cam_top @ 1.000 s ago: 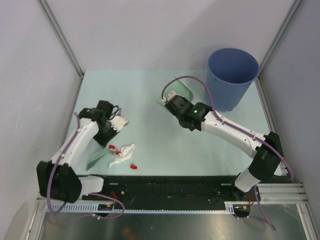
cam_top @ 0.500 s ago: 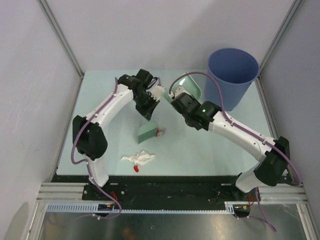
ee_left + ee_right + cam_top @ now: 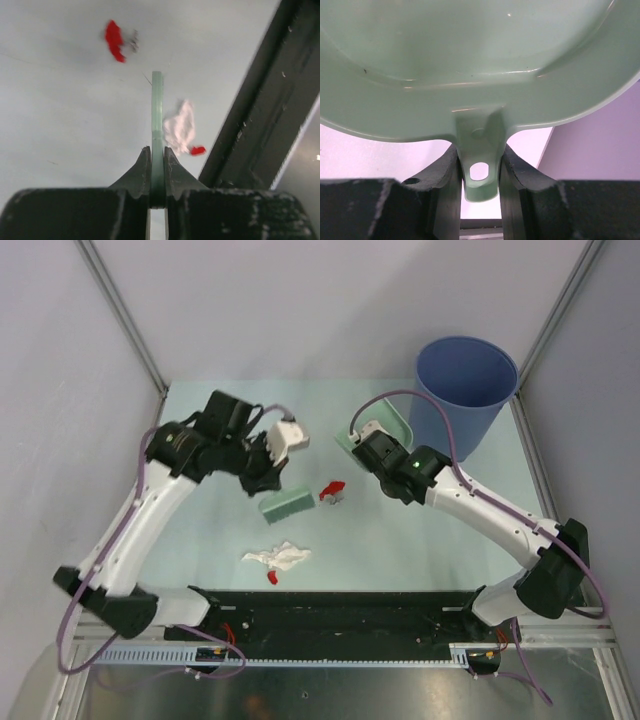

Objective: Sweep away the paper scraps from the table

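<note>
A pale green brush (image 3: 287,504) hangs in the air above the table (image 3: 420,540), and my left gripper (image 3: 262,478) is shut on its thin handle (image 3: 157,115). Just right of the brush lies a red scrap (image 3: 332,490) with a grey bit (image 3: 133,42) beside it. A white crumple (image 3: 277,556) and a small red piece (image 3: 270,578) sit nearer the front rail. In the left wrist view the red scrap (image 3: 114,40) is ahead, and the white crumple (image 3: 179,127) and red piece (image 3: 198,150) are to the right. My right gripper (image 3: 362,448) is shut on the tab (image 3: 480,170) of the pale green dustpan (image 3: 385,420), lifted at the back.
A tall blue bin (image 3: 463,395) stands at the back right corner, just beyond the dustpan. The black rail (image 3: 330,605) runs along the table's near edge. Grey walls close in the left, back and right sides.
My left arm swung the brush from the left side toward the middle, and the red scraps went with it. The white crumple shifted slightly right. The dustpan moved slightly right.
</note>
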`<state>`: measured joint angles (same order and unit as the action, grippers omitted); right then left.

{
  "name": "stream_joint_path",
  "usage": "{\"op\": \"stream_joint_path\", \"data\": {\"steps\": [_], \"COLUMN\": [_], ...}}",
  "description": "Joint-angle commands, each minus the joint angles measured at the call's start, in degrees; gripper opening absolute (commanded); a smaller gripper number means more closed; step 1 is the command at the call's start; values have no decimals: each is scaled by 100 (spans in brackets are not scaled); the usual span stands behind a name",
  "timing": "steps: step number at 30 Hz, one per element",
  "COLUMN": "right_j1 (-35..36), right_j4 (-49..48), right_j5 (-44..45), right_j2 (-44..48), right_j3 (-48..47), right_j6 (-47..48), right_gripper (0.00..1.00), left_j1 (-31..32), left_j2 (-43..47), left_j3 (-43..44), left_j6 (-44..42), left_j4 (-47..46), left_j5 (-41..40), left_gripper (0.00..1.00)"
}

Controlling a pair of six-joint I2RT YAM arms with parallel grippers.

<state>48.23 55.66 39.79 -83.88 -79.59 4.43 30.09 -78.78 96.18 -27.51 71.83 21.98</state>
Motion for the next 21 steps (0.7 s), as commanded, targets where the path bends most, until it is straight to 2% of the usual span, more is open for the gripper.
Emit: {"op": "stream_joint_path", "data": {"steps": [1,2,5,9,15,21], "right_j1": [-435,-515,-665,-683,-683,-770], "right_j4": [-309,-510,-705,-636,-442,-556], "right_j5": [-532,-899,-1245,-1219,-1140,-1166], "right_j2": [249,310,311,144,-129,-120], "right_j3": [101,180,242,260,347,594], "right_j6": [-21,-12,-29,-73,-188,-249], "right_gripper": [0,0,0,0,0,0], "left_j1": [120,129,557,1069,648,323], "left_j2": [635,767,1233,1410,954,-109], "left_j3": [-968,-1187,-2057,-2980,-2614,-2789], "left_j6": [-1159,-1334,-1459,-1678,-2188,-2400], "left_j4": [1175,1227,1254,1228,815,200], "left_j5": [510,518,518,483,237,176], "left_gripper": [0,0,0,0,0,0]}}
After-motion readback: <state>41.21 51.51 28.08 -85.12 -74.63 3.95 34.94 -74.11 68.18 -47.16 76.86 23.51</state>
